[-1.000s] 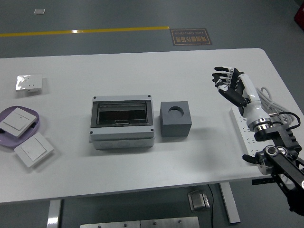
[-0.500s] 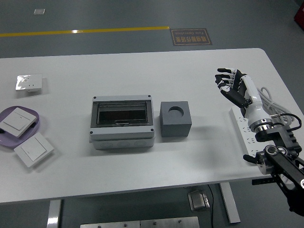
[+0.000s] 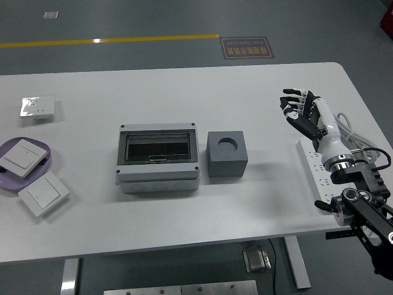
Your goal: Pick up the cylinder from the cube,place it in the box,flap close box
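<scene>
No cylinder in the cube (image 3: pixel 228 153); its round socket looks empty. Cube sits well left of my right robot hand (image 3: pixel 299 109), box (image 3: pixel 159 158) beyond it w/ lid down. Robot hand empty, fingers loosely spread above desk (image 3: pixel 184 92). Task looks about finished.

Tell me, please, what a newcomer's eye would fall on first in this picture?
Probably the grey box in the middle of the white table, its lid shut, with the grey cube just to its right, apart from it, showing an empty round hole on top. Next, the right robot hand raised over the table's right side, fingers relaxed and holding nothing.
</scene>
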`<state>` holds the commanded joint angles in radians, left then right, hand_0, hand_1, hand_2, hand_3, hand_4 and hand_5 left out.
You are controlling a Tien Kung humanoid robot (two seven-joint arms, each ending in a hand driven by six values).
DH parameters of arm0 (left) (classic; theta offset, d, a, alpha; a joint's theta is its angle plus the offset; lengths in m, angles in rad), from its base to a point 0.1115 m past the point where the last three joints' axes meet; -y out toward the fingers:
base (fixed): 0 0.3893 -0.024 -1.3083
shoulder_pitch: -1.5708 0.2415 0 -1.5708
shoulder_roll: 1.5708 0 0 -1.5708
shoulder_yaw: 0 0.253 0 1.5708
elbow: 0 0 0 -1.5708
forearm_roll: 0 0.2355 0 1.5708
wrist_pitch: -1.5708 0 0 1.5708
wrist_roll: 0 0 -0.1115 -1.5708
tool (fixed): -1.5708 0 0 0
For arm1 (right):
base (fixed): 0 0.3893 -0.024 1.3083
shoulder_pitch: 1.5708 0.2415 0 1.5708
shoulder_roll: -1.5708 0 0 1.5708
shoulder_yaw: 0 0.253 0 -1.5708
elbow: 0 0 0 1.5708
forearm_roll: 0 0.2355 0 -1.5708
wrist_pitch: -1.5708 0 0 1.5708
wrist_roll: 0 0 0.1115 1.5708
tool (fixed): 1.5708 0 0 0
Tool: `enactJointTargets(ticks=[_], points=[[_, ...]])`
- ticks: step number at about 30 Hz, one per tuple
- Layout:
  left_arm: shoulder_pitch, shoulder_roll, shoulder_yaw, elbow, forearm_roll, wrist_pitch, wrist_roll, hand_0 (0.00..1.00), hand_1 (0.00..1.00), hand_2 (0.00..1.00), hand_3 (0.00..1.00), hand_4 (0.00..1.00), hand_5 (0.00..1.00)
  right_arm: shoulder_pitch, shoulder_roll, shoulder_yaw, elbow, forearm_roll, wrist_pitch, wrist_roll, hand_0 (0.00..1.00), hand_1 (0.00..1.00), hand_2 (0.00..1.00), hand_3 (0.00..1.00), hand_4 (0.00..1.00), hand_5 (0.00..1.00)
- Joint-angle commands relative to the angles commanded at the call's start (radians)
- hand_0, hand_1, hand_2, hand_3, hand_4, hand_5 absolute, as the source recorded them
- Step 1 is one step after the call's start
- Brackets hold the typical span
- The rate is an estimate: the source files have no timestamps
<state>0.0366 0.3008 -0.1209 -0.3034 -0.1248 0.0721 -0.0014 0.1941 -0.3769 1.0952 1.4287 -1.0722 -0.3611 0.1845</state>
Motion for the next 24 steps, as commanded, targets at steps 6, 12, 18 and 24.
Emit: enactJointTargets(ticks=[6, 12, 18, 24], points=[[-0.001, -0.002, 0.001, 0.0, -0.002, 0.0, 0.0, 0.613, 0.629, 0.607, 0.641, 0.711, 0.25, 0.001, -0.002, -0.003, -0.001, 0.01, -0.005, 0.005, 0.643, 0.63, 0.643, 0.676, 0.665, 0.229], [-0.003, -0.002, 0.002, 0.0, -0.001, 0.0, -0.001, 0.613, 0.629, 0.608, 0.641, 0.711, 0.25, -0.001, -0.001, -0.007, -0.005, 0.032, -0.014, 0.021, 0.646, 0.631, 0.643, 0.676, 0.659, 0.236], [-0.002, 0.0, 0.008, 0.001, -0.006, 0.0, 0.0, 0.613, 0.629, 0.608, 0.641, 0.71, 0.251, 0.004, -0.001, -0.015, -0.012, 0.077, -0.028, 0.061, 0.649, 0.631, 0.642, 0.675, 0.665, 0.216], [-0.006, -0.003, 0.016, 0.002, -0.01, 0.0, -0.001, 0.613, 0.628, 0.608, 0.641, 0.711, 0.251, 0.015, -0.005, -0.028, -0.011, 0.104, -0.035, 0.081, 0.65, 0.63, 0.644, 0.676, 0.678, 0.21]])
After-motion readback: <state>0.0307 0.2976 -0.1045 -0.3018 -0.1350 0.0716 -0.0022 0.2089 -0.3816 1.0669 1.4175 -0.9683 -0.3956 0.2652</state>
